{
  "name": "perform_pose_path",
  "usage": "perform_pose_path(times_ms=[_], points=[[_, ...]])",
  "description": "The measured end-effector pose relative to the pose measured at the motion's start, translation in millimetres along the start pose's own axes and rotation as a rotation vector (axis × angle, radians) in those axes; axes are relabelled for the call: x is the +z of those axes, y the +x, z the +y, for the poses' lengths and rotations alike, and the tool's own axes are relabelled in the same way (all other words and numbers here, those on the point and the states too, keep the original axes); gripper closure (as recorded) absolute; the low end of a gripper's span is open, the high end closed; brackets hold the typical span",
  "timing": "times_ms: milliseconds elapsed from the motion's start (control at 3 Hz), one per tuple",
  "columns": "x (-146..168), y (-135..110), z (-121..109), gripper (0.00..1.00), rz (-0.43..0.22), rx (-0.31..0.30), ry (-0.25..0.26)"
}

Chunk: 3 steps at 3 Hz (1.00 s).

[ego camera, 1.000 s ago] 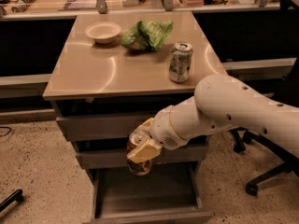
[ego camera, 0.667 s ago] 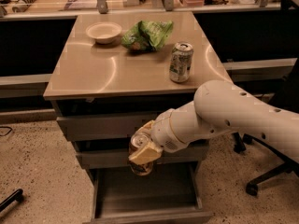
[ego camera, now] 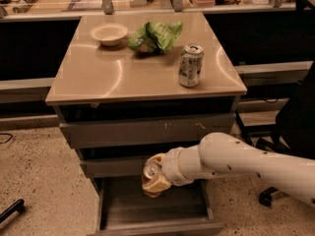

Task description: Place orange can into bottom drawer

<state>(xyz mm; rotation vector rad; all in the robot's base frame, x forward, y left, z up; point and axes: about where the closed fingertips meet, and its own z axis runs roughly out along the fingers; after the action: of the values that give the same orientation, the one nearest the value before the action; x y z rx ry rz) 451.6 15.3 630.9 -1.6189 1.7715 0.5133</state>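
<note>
The tool (ego camera: 156,184) grips the orange can (ego camera: 149,170), mostly hidden, over the open bottom drawer (ego camera: 129,209).

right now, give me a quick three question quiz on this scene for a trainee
1. True or false: the bottom drawer is shut.
2. The orange can is: A lying loose on its side; B gripped by the pincer over the open drawer; C crushed flat.
3. Name the three things on the cabinet top.

Key
1. False, it is pulled open.
2. B.
3. The silver-and-green can, the white bowl and the crumpled green bag.
</note>
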Motion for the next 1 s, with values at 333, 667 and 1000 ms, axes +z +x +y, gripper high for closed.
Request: perform_pose_path(times_ms=[333,667,1000], points=[[48.9,50.5,-1.7,1.0,-0.017,0.006,-0.01],[60.7,59.6,6.6,1.0,-0.029,0.032,-0.033],[60.8,59.8,6.6,1.0,-0.029,0.032,-0.033]])
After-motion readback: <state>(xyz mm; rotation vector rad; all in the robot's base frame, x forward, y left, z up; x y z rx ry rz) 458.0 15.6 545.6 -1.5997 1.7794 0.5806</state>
